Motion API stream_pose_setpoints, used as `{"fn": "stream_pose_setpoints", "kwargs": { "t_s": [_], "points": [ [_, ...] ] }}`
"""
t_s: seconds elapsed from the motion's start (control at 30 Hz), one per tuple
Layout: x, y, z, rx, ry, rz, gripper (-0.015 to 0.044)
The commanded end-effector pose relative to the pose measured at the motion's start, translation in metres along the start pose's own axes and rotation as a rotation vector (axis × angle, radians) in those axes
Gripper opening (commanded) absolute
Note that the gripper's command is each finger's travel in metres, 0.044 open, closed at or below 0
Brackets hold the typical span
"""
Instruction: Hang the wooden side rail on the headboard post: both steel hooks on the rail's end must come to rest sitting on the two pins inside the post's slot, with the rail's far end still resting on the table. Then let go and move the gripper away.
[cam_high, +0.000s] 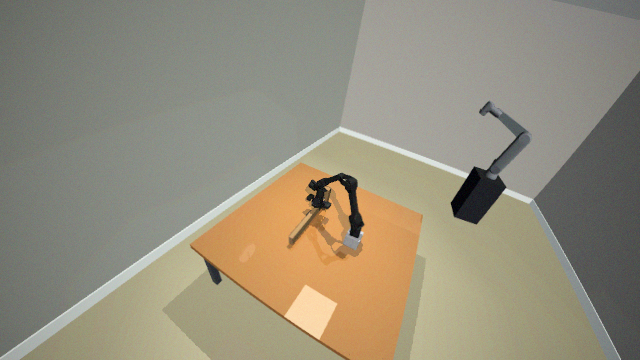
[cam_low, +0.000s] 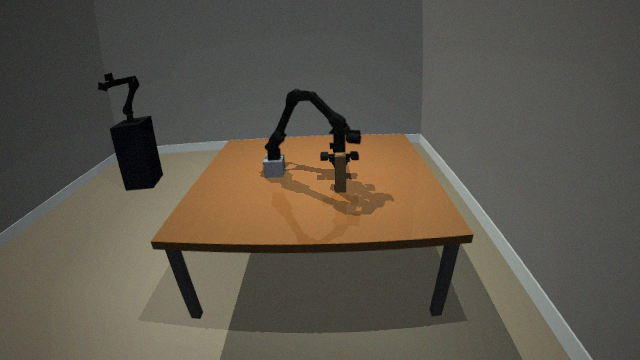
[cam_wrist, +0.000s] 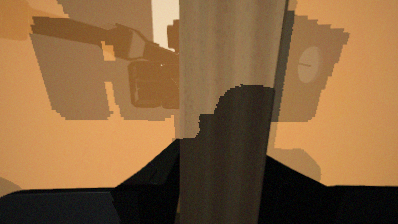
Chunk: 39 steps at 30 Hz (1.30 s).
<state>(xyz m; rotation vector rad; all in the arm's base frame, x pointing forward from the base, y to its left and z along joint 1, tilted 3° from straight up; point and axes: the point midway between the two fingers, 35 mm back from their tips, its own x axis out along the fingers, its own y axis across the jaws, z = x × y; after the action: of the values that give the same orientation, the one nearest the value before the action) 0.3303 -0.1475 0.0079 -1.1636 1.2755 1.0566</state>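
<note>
The wooden side rail (cam_high: 302, 228) (cam_low: 340, 175) (cam_wrist: 227, 60) is a long light-brown bar over the table, seen almost end-on in the exterior view. My gripper (cam_high: 319, 204) (cam_low: 340, 158) (cam_wrist: 207, 145) is shut on it, with one dark finger on each side of the bar in the wrist view. The rail's near end is low at the table; whether it touches is too small to tell. A tan wooden part (cam_high: 328, 194) shows just behind the gripper; I cannot tell whether it is the post or the rail. The hooks, slot and pins cannot be made out.
The arm's pale base block (cam_high: 353, 240) (cam_low: 274, 167) stands on the orange table (cam_high: 370, 290) (cam_low: 225, 215). A bright pale patch (cam_high: 311, 311) lies near one table edge. A second arm on a black pedestal (cam_high: 477, 197) (cam_low: 136, 155) stands on the floor away from the table.
</note>
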Motion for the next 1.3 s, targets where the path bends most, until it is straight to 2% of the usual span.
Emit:
{"fn": "stream_pose_setpoints", "kwargs": {
  "t_s": [0.0,1.27],
  "points": [
    [-0.0019,-0.0030,-0.0020,0.000,0.003,-0.010,0.0000],
    [-0.0020,-0.0004,-0.0059,0.000,0.003,-0.010,0.0000]
  ]
}}
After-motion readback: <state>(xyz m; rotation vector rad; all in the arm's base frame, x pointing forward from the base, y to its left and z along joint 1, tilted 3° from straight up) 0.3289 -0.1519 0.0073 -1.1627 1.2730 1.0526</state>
